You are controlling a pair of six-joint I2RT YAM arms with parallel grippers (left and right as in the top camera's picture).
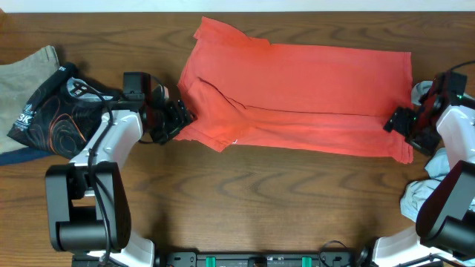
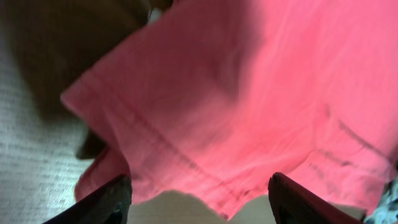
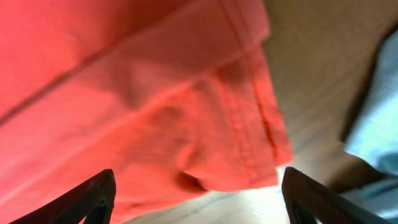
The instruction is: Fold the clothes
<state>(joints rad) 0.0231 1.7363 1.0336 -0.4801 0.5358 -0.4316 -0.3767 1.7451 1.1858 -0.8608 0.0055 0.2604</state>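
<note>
A coral-red tee lies folded into a long band across the middle of the table, with a sleeve at its left end. My left gripper sits at that left end, just off the hem. In the left wrist view its fingers stand wide apart and open, with the red hem lying ahead of them and nothing held. My right gripper is at the band's lower right corner. It is open too, and the stitched corner rests on the wood just beyond its fingertips.
A pile of clothes sits at the left edge: a tan garment, a black printed one and a blue edge. Light grey-blue tees are bunched at the right edge beside the right arm. A black mounting bar runs along the bottom between the arm bases.
</note>
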